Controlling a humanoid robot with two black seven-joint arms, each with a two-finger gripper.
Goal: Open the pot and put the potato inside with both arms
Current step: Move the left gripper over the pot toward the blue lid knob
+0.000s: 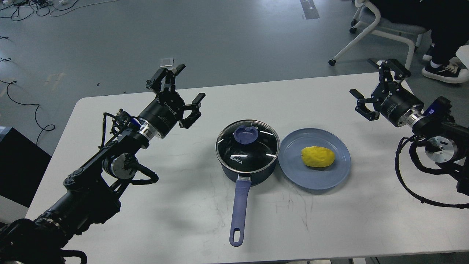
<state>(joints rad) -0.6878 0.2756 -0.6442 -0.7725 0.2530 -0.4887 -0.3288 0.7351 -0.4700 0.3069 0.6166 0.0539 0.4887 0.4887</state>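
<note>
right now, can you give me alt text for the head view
A lidded navy pot sits mid-table beside a blue plate holding a yellow potato, with the pot's handle pointing toward the viewer. The left gripper and right gripper hover at either side above the white table, jaws open and empty.

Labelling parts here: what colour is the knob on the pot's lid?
Blue-purple, matching the handle; the knob on the glass lid shows best in the head view.
</note>
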